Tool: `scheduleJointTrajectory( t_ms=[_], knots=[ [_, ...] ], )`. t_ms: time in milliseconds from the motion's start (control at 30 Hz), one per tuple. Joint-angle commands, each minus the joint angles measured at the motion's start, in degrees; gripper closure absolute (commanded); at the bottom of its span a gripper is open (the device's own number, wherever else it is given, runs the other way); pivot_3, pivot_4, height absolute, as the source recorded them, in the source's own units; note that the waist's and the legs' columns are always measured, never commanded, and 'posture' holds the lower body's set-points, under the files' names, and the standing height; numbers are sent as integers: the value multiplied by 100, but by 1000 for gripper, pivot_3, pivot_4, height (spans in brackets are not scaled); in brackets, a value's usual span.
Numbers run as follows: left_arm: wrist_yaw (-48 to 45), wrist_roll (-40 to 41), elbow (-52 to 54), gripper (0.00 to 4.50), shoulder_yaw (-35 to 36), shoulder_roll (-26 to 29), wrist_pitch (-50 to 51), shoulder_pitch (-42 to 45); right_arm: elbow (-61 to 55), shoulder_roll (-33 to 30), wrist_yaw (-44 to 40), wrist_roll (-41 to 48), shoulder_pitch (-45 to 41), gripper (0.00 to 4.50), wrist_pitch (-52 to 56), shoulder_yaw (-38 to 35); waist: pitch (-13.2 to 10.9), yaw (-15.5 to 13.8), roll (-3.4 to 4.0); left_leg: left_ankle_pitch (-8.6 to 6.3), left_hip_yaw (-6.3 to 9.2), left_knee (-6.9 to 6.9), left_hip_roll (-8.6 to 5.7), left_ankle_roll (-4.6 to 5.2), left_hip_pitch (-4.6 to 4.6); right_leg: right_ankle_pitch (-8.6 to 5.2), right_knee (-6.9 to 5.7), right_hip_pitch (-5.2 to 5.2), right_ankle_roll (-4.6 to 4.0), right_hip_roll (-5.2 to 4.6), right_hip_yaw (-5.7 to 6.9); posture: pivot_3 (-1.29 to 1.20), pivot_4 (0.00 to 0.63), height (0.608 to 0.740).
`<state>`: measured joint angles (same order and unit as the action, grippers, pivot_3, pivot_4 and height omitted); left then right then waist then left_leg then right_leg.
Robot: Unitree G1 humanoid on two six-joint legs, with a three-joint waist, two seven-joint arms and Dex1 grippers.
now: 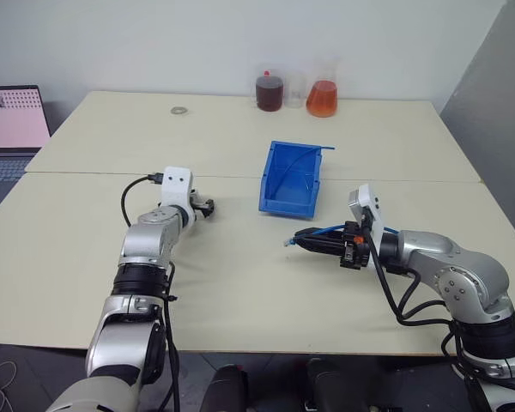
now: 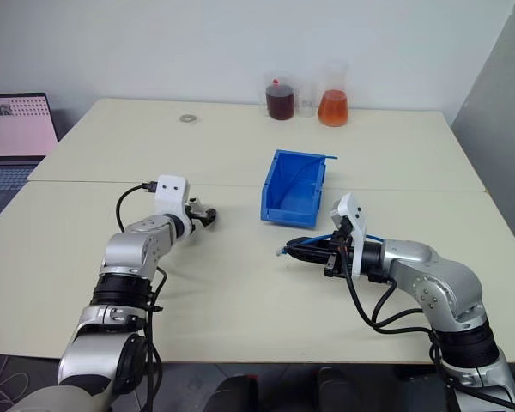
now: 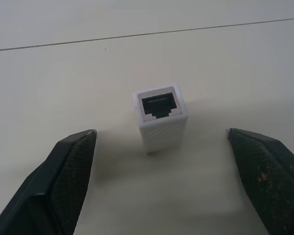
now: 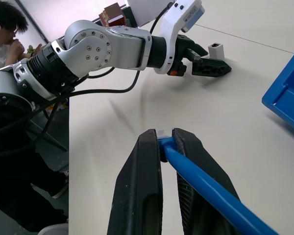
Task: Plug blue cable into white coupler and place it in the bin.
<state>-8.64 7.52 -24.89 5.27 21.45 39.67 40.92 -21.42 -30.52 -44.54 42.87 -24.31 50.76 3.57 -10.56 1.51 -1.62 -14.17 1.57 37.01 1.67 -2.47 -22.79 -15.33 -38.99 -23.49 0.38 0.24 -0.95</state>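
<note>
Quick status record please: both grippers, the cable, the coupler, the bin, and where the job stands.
left gripper: open, jaws either side of the white coupler, not touching it
white coupler: upright on the table, socket facing up, unplugged
right gripper: shut on the blue cable near its plug end
blue cable: held above the table, rest trails back along the right arm
bin: blue, beyond both grippers, a thin blue cable visible inside
stage: coupler not yet grasped

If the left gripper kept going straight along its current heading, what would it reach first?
Most likely the white coupler: it stands upright on the table, centred ahead of the open left gripper, between its fingers' lines. How far ahead is unclear.
</note>
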Motion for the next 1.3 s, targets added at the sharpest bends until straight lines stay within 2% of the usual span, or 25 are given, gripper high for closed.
scheduleJointTrajectory(
  t_ms=[33, 133, 433, 533, 567, 600, 733, 833, 933, 1067, 1167, 1300],
  knots=[
    [59, -53, -21, 0, 82, -36, -24, 50, -242, -31, 28, 98, -52, 4389, -9, -116, 0, 0, 0, 0, 0, 0, 0, 0, 0, 0, 0, 0, 0, 0, 0, 0, 150, 740],
    [133, -32, 3, 415, 150, -78, 5, 31, -237, -30, 37, 103, -69, 4390, 8, -122, 0, 0, 0, 0, 0, 0, 0, 0, 0, 0, -1, 0, 0, 0, 0, 0, 150, 740],
    [268, -107, -261, 2596, 270, -58, -196, 87, -224, -34, 73, 132, -68, 4390, 17, -175, 0, 22, 0, 0, -2, 0, 2, 0, 5, 1, -4, 0, 0, 1, -1, 0, 150, 740],
    [290, -126, -355, 3145, 271, -35, -296, 102, -241, -38, 95, 148, -60, 4390, 30, -199, 0, 23, 0, 0, -3, 0, 1, 0, 6, 1, -4, 1, 0, 2, -2, 0, 150, 740],
    [292, -129, -370, 3543, 269, -29, -320, 98, -249, -39, 106, 155, -59, 4390, 37, -208, 0, 23, 0, 0, -4, 0, 2, 0, 6, 1, -4, 1, 0, 2, -2, 0, 150, 740],
    [300, -131, -382, 3736, 271, -26, -336, 93, -254, -40, 115, 161, -60, 4390, 44, -214, 0, 23, 0, 0, -4, 0, 1, 0, 6, 1, -4, 1, 0, 2, -2, 0, 150, 740],
    [260, -184, -339, 3748, 204, 19, -426, 20, -272, -48, 155, 183, -64, 4390, 71, -227, 0, 23, 0, 0, -4, 0, 2, -1, 6, 1, -4, 1, 0, 1, -3, 0, 150, 740],
    [-168, -273, 54, 3748, -64, 207, -534, -239, -307, -63, 191, 188, -58, 4390, 103, -232, 0, 34, 0, 0, -4, 0, 2, 0, 6, 1, -4, 1, 0, 2, -3, 0, 150, 740],
    [-1167, -35, 933, 3748, -370, 568, -443, -685, -369, -136, 199, 193, -31, 4390, 138, -245, 1, 41, 0, 0, -7, -3, 4, -1, 7, 1, -4, 0, 0, 1, -5, 0, 150, 740],
    [-3087, 177, 2469, 3748, -1232, 1560, -543, -1374, -550, -434, 68, 116, 132, 4390, 113, -200, 0, 24, 1, 1, -4, -6, 3, -3, 3, 1, -2, -1, -1, -5, -3, 0, 150, 740],
    [-4400, 216, 3285, 3748, -1832, 2270, -1082, -1687, -783, -821, -184, -20, 338, 4390, 20, 19, 0, -20, 1, 1, 0, -6, 3, -3, -1, -1, 1, -2, -2, -21, 2, 0, 150, 740],
    [-5389, 408, 3533, 3748, -2131, 2505, -1445, -1676, -938, -997, -357, -120, 444, 4390, -74, 220, 0, -32, 1, 0, -10, -2, -3, 0, -1, -2, 5, 0, 2, -27, -1, 0, 150, 740]
  ],
)
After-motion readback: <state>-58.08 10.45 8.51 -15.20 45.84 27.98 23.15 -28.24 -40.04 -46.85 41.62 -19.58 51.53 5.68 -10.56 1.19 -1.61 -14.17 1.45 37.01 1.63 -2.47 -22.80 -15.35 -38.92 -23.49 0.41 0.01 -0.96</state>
